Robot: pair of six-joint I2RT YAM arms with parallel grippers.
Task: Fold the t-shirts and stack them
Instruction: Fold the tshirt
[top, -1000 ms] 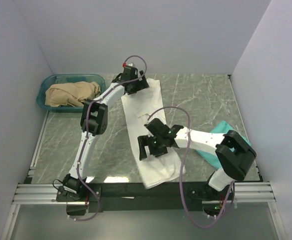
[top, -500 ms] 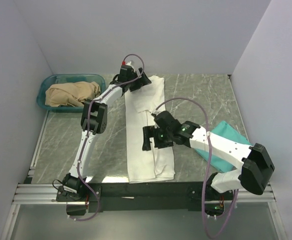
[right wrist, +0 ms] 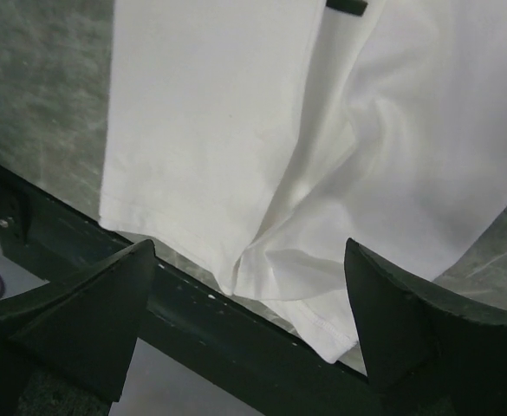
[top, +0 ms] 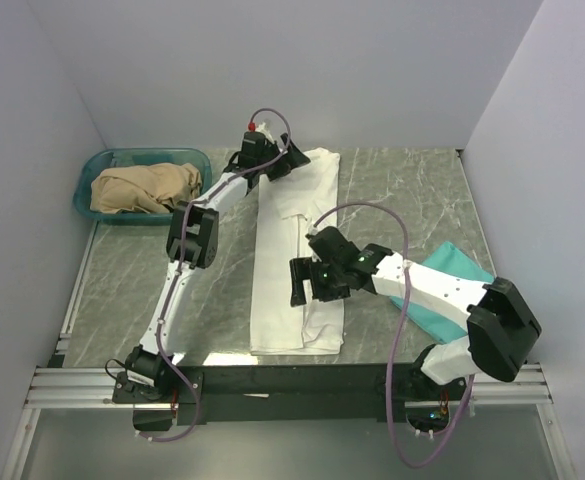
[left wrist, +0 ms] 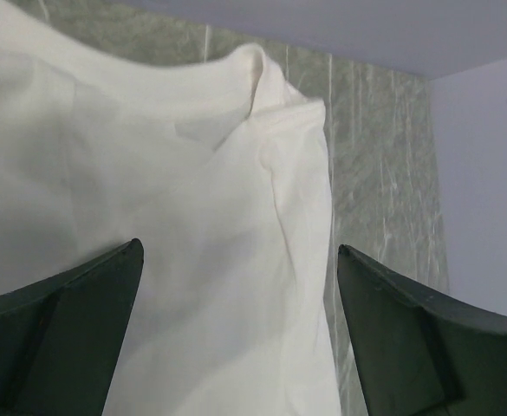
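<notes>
Black and spread wide, the left fingers (left wrist: 71, 321) hang over the collar end of the white t-shirt (left wrist: 192, 217) and grip nothing; cloth shows between them, uncaught. The right fingers (right wrist: 80, 312) are spread just as wide and just as empty, over the hem end, where the cloth reaches the dark rail (right wrist: 236, 338) at the near edge of the counter (top: 402, 200).

The white t-shirt lies as a long narrow strip from far to near down the middle of the counter, sides already turned in. The teal t-shirt (top: 459, 262) lies flat to the right, partly under the right arm and well apart from the strip.

The step in hand looks like the crosswise fold, hem brought up toward collar. To do it well, the right fingers should come down on the hem corners and pinch every layer together. The right part of the hem is rumpled, with one flap hanging lower than the neat left panel, so a shallow bite would probably drag only the top layer. Smoothing that flap first would help. The left fingers could pin the collar end so the strip does not slide as the hem travels.

Far left, a teal basket (top: 92, 165) holds tan cloth (top: 142, 188); it plays no part here.

A small black mark (right wrist: 348, 5) sits on the white cloth at the top edge of the right wrist view, too cropped to read. No brand, label or writing is legible anywhere.
</notes>
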